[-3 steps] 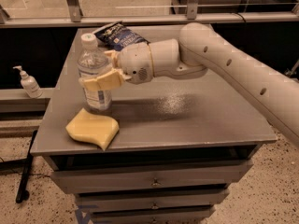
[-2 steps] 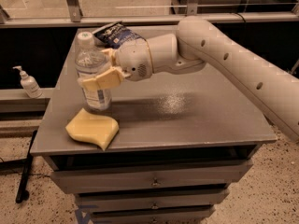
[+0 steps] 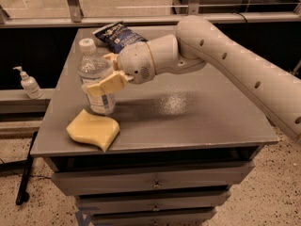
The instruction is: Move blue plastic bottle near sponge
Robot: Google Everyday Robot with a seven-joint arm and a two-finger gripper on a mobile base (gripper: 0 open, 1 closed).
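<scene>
The blue plastic bottle stands upright on the grey table near its left edge, white cap on top. The pale-yellow sponge lies flat just in front of the bottle's base, almost touching it. My gripper reaches in from the right and is closed around the bottle's middle. One tan finger crosses the front of the bottle and the other sits behind its shoulder.
A dark blue chip bag lies at the back of the table behind the gripper. A small white pump bottle stands on a lower ledge to the left. The cabinet has drawers below the tabletop.
The bottle and gripper have hardly shifted beside the sponge. The arm's forearm has risen slightly.
</scene>
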